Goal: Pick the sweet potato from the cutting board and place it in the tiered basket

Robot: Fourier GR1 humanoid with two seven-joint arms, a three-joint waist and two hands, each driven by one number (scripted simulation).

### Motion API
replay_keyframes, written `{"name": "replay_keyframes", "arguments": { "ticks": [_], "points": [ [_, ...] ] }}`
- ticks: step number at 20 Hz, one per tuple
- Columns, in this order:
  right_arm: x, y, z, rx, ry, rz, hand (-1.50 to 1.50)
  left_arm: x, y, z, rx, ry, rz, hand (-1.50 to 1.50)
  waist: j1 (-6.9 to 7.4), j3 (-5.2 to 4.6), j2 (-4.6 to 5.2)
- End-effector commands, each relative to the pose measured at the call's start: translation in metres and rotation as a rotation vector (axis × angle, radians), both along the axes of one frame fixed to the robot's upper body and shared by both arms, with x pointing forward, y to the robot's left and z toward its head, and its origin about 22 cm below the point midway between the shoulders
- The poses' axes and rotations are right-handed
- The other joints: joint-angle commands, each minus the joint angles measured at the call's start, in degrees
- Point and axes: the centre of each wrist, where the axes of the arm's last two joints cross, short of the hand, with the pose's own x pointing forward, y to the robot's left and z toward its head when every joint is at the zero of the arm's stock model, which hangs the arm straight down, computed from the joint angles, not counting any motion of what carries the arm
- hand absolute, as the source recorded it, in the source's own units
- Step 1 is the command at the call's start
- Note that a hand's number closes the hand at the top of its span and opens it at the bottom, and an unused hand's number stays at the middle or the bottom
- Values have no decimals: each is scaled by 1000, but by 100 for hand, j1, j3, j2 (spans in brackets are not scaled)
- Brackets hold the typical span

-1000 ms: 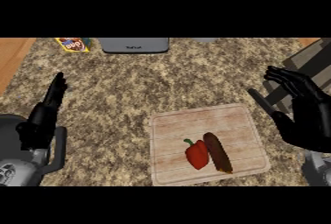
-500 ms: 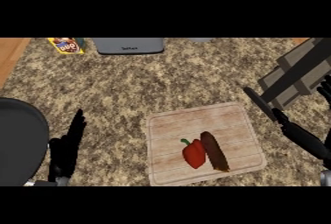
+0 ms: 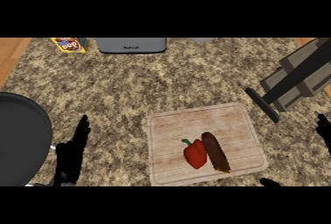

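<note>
Two hands frame the head view: the left hand (image 3: 72,151) open with straight fingers on the bench (image 3: 161,83), the right hand (image 3: 322,131) barely visible, grip unclear, while the sweet potato (image 3: 216,151) lies on the cutting board (image 3: 197,120) beside a red pepper (image 3: 195,153).

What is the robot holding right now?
Nothing. The sweet potato lies on the cutting board beside the red pepper. The left robot hand is open, and neither robot hand touches it.
</note>
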Motion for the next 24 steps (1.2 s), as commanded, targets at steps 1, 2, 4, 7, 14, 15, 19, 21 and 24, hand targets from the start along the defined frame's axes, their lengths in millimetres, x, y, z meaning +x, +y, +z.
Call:
{"name": "replay_keyframes", "arguments": {
  "ticks": [1, 2, 4, 7, 14, 15, 19, 21, 24],
  "points": [
    [-19, -2, 4, -214, 234, 37, -150, -4, -4, -4, -3, 10, -8, 0, 82, -16, 25],
    [-25, -1, 17, -258, 263, 48, -150, 0, 1, 0, 1, 13, -10, 0, 32, -21, 12],
    [-29, 1, 14, -365, 334, 35, -150, 5, -9, -2, -8, 7, -16, 0, 45, -23, 36],
    [-30, 9, 36, -482, 382, -32, -150, 2, -11, -1, 1, -4, -26, 0, 126, -27, 32],
    [-22, 47, 43, -564, 422, -168, -150, 6, -25, 6, -3, 3, -50, 0, 295, 0, 36],
    [-19, 54, 42, -575, 416, -169, -150, 14, -8, 2, -1, 3, -37, 0, 266, -1, 47],
    [-9, 82, 35, -648, 458, -202, -150, -6, -24, -8, -7, 2, -66, 0, 299, 8, 24],
    [-6, 99, 17, -701, 493, -184, -150, 18, -17, 14, -8, 6, -54, 0, 278, 13, 25],
    [9, 106, -1, -776, 578, -222, -150, 6, -12, 0, -11, -5, -32, 0, 266, 18, 37]
  ]
}}
